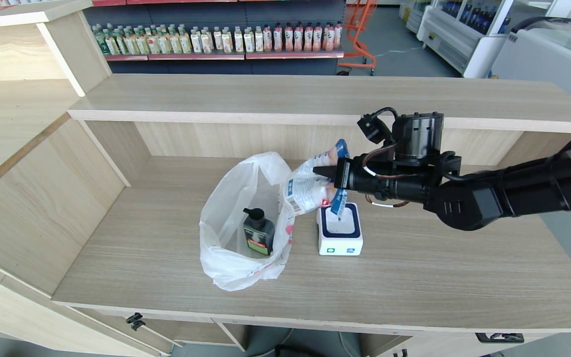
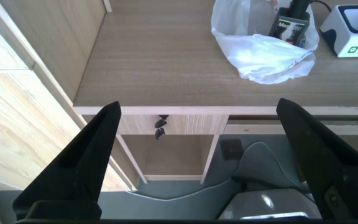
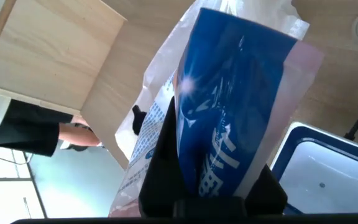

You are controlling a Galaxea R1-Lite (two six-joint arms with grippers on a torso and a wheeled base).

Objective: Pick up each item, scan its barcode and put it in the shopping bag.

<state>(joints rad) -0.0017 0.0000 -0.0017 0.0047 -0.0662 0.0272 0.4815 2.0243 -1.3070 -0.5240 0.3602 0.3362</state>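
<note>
Checkout desk as I am viewing it from the head camera. My right pincer is gripping a blue-and-white snack packet, its fingers closed on the packet's right-hand part, with the arm coming in from the right. The packet is hanging in the air, tilted, directly over the white scanner with the blue top; its left end, where a barcode is showing, is overlapping the right rim of the shopping bag. I cannot tell whether packet and bag are touching. The white plastic bag is standing open on the desk just to the left of the scanner, and a dark pump bottle is standing upright inside it. In the right wrist view the packet is lying between the pincer's dark fingers, with the scanner below it. My left pincer is hovering off the near edge of the desk, fingers spread wide and holding nothing. Shelves of bottles are lining the aisle behind.
</note>
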